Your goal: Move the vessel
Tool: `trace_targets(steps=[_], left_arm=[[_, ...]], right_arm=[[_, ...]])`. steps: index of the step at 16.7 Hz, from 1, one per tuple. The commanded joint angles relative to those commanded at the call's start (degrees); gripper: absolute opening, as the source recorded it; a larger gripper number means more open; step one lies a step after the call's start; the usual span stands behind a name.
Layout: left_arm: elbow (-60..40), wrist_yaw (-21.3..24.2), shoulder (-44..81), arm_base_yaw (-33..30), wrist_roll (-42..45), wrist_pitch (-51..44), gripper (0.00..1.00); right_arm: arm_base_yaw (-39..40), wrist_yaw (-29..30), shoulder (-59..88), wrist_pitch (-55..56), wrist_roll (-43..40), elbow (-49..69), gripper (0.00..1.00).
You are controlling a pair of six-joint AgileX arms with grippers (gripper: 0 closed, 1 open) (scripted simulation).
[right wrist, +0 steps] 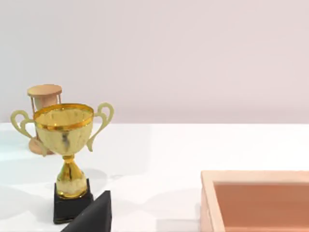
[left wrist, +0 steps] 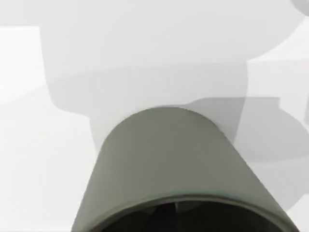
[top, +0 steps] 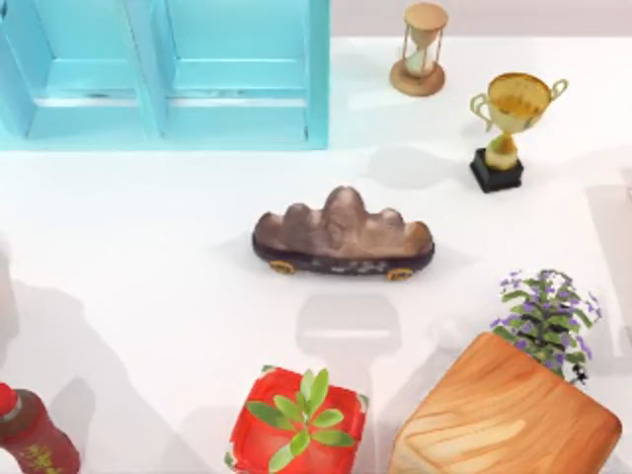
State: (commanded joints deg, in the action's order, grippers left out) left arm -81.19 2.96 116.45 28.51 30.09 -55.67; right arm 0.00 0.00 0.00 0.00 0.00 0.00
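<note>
The right gripper (right wrist: 91, 216) shows as a dark wedge at its wrist camera's near edge; that wrist sits level

The grey-green cylindrical cup (left wrist: 174, 164) is cut off by the left wrist view's lower edge, its dark inside barely showing. In the top view, the red bottle (top: 30, 434), red square plant pot (top: 296, 434) and wooden box (top: 504, 415) run off the frame's edge.

It was a simulated tabletop: plain white table (top: 148, 257), blank wall, and assorted props like trophy (top: 511, 123) and hourglass (top: 421, 49)
</note>
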Motion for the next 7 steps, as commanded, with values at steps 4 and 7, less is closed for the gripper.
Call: trace_targets(steps=[4, 7], left_arm=[[0.0, 0.0, 0.0, 0.0, 0.0, 0.0, 1.0], [0.0, 0.0, 0.0, 0.0, 0.0, 0.0, 1.0]], right_arm=[[0.0, 0.0, 0.0, 0.0, 0.0, 0.0, 1.0], [0.0, 0.0, 0.0, 0.0, 0.0, 0.0, 1.0]])
